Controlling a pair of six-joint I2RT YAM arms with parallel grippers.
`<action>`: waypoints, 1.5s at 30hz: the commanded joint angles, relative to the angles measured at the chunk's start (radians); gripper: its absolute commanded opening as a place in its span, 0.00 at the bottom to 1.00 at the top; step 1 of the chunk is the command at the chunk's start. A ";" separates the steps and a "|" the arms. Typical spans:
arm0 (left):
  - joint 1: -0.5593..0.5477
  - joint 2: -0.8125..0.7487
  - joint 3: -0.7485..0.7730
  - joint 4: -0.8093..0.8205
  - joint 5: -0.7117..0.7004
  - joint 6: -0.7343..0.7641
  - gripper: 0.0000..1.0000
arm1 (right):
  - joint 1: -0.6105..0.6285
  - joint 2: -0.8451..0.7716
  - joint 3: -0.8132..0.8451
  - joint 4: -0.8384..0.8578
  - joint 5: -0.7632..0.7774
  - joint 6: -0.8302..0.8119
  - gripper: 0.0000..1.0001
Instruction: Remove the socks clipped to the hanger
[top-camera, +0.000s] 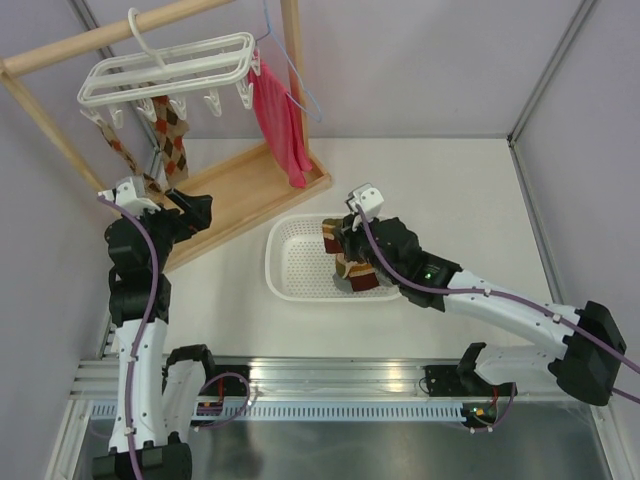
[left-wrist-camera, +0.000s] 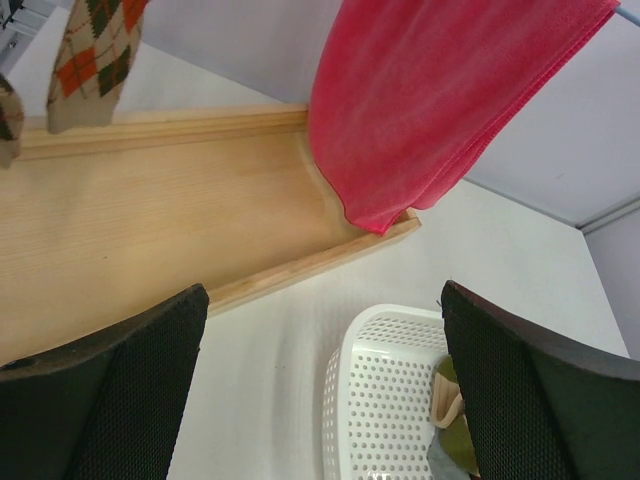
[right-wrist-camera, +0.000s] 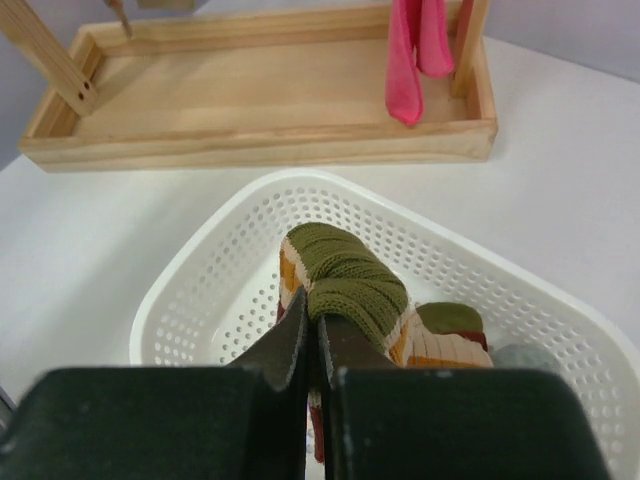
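Observation:
The white hanger (top-camera: 170, 70) hangs from a wooden rail at the back left. Two argyle socks (top-camera: 172, 135) are still clipped under it; one shows in the left wrist view (left-wrist-camera: 100, 55). My left gripper (top-camera: 195, 212) is open and empty (left-wrist-camera: 322, 300), raised near the rack and below those socks. My right gripper (top-camera: 345, 250) is shut on a striped sock with an olive cuff (right-wrist-camera: 350, 275), held just over the white mesh basket (right-wrist-camera: 200, 260). More socks lie in the basket under it.
A red cloth (top-camera: 280, 120) hangs on a thin blue wire hanger (top-camera: 290, 70) beside the right post. The rack's wooden tray base (left-wrist-camera: 150, 220) lies left of the basket (top-camera: 285, 270). Grey walls close in the table.

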 joint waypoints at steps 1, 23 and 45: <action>-0.003 -0.029 -0.011 0.005 0.004 0.048 1.00 | 0.001 0.071 0.040 0.021 -0.045 0.029 0.01; -0.003 -0.040 -0.009 -0.022 -0.021 0.052 1.00 | 0.001 0.311 -0.093 0.222 -0.200 0.200 0.37; 0.086 0.168 0.098 -0.076 -0.132 0.057 1.00 | -0.168 0.009 0.004 0.018 -0.149 0.154 0.98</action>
